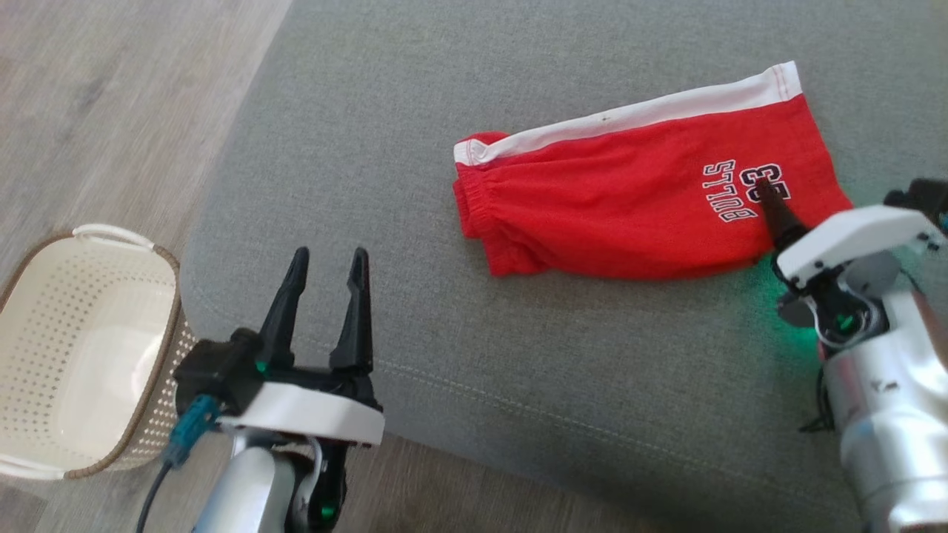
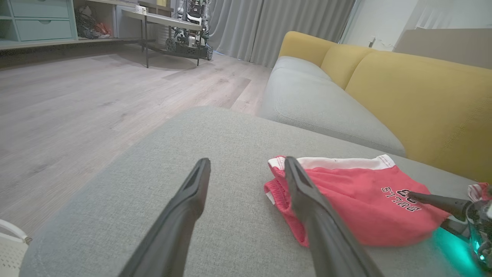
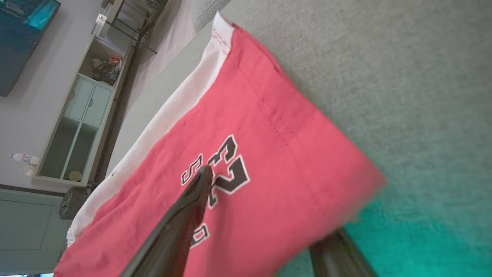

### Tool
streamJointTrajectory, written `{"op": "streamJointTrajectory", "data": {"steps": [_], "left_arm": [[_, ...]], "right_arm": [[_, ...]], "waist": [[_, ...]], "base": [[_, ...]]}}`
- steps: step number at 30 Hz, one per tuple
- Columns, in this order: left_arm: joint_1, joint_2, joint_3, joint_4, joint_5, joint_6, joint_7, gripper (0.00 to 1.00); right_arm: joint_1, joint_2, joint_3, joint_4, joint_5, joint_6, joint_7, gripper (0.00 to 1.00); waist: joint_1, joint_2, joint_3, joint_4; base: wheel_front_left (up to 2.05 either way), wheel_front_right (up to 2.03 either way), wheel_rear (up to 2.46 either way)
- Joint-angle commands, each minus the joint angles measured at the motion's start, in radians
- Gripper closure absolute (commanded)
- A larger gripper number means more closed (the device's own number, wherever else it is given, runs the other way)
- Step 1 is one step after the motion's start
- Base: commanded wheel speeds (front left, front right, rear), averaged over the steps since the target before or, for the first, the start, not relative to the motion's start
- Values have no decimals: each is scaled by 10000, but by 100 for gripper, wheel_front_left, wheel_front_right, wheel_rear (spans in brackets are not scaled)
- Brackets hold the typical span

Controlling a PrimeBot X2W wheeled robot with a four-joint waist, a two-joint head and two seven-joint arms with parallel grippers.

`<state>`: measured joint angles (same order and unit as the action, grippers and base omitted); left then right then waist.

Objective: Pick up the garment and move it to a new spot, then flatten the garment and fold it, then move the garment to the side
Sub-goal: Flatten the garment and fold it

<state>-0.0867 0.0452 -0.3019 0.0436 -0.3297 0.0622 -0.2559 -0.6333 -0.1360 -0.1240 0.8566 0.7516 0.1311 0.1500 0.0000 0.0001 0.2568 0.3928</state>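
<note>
Red jersey shorts with white side stripe (image 1: pixel 629 200) lie flat on grey fabric cushion (image 1: pixel 415 311). Right gripper (image 1: pixel 766 222) spread wide, straddling printed hem. Left gripper (image 1: pixel 330 259) released, empty.

Living rm, home-style.
Left wrist view: yellow-backed sofa (image 2: pixel 403 88) at 2 o'clock, grey curtains (image 2: pixel 269 27) at 12, drawer cabinet (image 2: pixel 38 19) at 10, wood floor (image 2: pixel 77 107); head view: laundry basket (image 1: pixel 111 234) at 8.
</note>
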Motion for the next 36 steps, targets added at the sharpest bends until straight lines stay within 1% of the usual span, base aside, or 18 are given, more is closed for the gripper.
{"op": "streamJointTrajectory", "data": {"steps": [1,6,10,11,12,15,19,25,30,32,36], "left_arm": [[-457,51,265,-332,-101,49,-59,0],[-564,51,187,-327,-143,64,-59,0],[-598,51,122,-327,-181,84,-59,0],[-608,51,104,-328,-196,94,-59,0],[-617,51,90,-330,-211,106,-59,0],[-635,51,67,-327,-174,159,-59,0],[-611,51,92,-319,-113,209,-59,0],[-615,51,123,-356,-97,204,-59,0],[-530,51,180,-361,-65,196,-59,0],[-476,51,291,-360,-313,210,-59,0],[-470,51,384,-338,-267,135,-59,0]], "right_arm": [[-188,92,276,409,-93,-4,145,0],[-798,33,401,1172,-284,-4,108,0],[-1061,7,511,1527,-351,-4,99,0],[-1125,9,563,1589,-341,-4,115,45],[-1175,17,627,1587,-321,-4,85,100],[-1191,73,756,1462,-92,-4,-54,100],[-1046,84,902,1077,259,-4,-659,100],[-557,82,966,402,1126,-4,-1402,100],[-2,-76,691,-59,1628,-4,-2390,100],[194,-122,539,-60,1603,-4,-2854,100],[494,-50,143,19,1508,-4,-3502,100]], "waist": [[0,-1,89,51],[0,-1,262,165],[0,-1,307,231],[0,-1,320,248],[0,-1,328,260],[0,-1,319,253],[0,-1,221,105],[0,-1,-16,-236],[0,-1,-209,-555],[0,-1,-258,-708],[0,-1,-408,-956]], "base": [[0,0,0],[0,0,0],[0,0,0],[0,0,0],[0,0,0],[0,0,0],[0,0,0],[0,0,0],[0,0,0],[0,0,0],[0,0,0]]}}
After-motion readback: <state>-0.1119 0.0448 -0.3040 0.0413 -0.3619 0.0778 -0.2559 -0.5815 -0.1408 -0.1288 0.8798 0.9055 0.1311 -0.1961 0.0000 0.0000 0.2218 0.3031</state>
